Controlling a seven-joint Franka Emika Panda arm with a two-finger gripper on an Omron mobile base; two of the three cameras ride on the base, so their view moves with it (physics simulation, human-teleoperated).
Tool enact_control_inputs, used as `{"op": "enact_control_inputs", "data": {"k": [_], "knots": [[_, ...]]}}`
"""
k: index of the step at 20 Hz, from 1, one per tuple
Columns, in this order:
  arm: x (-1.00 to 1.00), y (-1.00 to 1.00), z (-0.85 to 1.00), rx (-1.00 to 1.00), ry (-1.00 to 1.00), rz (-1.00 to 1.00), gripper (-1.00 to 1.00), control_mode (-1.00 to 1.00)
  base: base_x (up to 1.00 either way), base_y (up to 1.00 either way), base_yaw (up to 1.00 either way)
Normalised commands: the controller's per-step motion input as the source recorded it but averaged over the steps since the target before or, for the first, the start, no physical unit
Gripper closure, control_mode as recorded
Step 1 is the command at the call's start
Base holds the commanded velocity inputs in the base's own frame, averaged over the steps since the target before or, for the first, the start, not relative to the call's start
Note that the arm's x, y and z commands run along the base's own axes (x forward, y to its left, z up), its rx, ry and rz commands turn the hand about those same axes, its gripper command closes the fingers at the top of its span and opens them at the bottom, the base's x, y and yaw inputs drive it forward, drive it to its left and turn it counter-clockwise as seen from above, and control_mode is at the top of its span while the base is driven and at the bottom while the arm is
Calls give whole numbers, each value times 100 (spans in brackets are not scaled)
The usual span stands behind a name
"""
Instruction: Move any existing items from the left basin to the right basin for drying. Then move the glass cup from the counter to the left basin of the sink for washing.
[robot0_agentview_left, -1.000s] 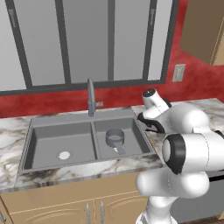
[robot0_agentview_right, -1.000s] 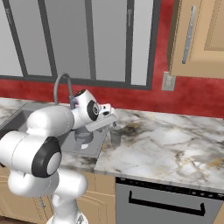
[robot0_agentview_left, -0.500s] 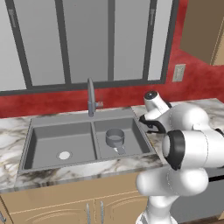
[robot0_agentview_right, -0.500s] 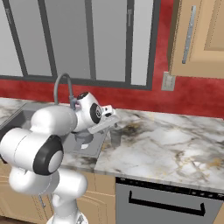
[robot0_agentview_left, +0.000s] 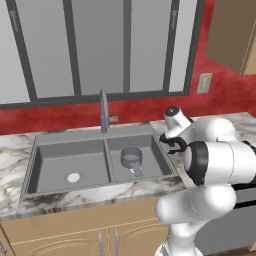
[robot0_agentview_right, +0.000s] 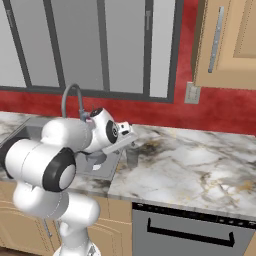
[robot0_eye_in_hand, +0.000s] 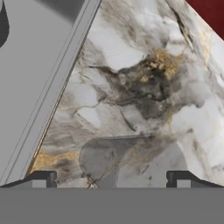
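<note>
Left base view: the sink is sitting in the desk; a grey pot is resting in the right basin; the left basin is showing its pale drain disc.
Right base view: the glass cup is standing on the desk just beside the sink's edge, under the end effector.
Hand view: the end effector is hovering with its fingertips spread wide, either side of the glass cup.

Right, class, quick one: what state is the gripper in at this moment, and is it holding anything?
Gripper: open, holding nothing; the glass cup stands on the counter between its fingers.
</note>
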Motion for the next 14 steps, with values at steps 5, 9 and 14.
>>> {"op": "enact_control_inputs", "data": {"k": [5,9,14], "knots": [[9,0,-13,0,0,3,-100,-100,0,0,0],[5,0,-10,0,0,3,-100,-100,0,0,0],[5,-1,-5,0,0,2,-100,-100,0,0,0]]}}
